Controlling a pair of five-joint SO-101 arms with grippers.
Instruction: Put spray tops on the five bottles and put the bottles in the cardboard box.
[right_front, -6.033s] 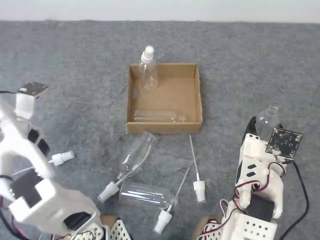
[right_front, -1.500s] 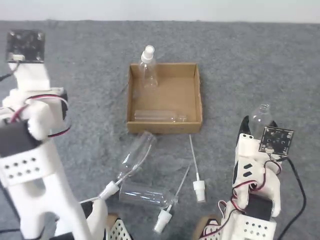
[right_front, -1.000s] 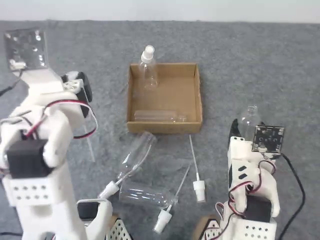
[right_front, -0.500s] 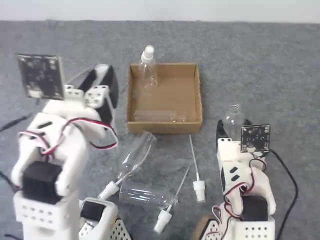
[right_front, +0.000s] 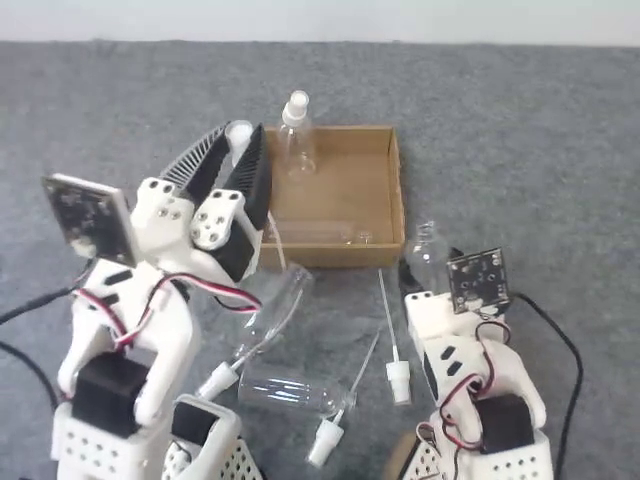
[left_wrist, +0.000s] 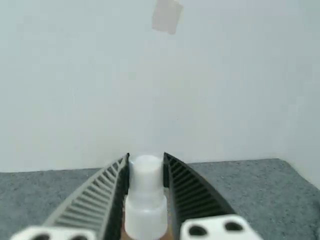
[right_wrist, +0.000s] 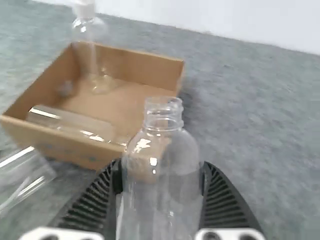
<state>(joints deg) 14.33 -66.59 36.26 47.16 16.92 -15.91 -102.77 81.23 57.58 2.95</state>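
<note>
The left gripper (left_wrist: 146, 161) is clenched on a white spray top (left_wrist: 145, 197), raised beside the far-left corner of the cardboard box (right_front: 398, 190). The right gripper (right_wrist: 161, 172) grasps an uncapped bottle (right_wrist: 160, 150) upright, just off the box's near-right corner. Inside, a capped bottle (right_front: 296, 140) stands in the far-left corner and a second bottle (right_front: 310, 232) lies along the near wall

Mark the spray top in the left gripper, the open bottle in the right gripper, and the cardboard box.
spray top (left_wrist: 145, 200): left wrist view, on its white body.
open bottle (right_wrist: 160, 170): right wrist view, on its clear body.
cardboard box (right_front: 350, 190): high view, on its bare floor.
</note>
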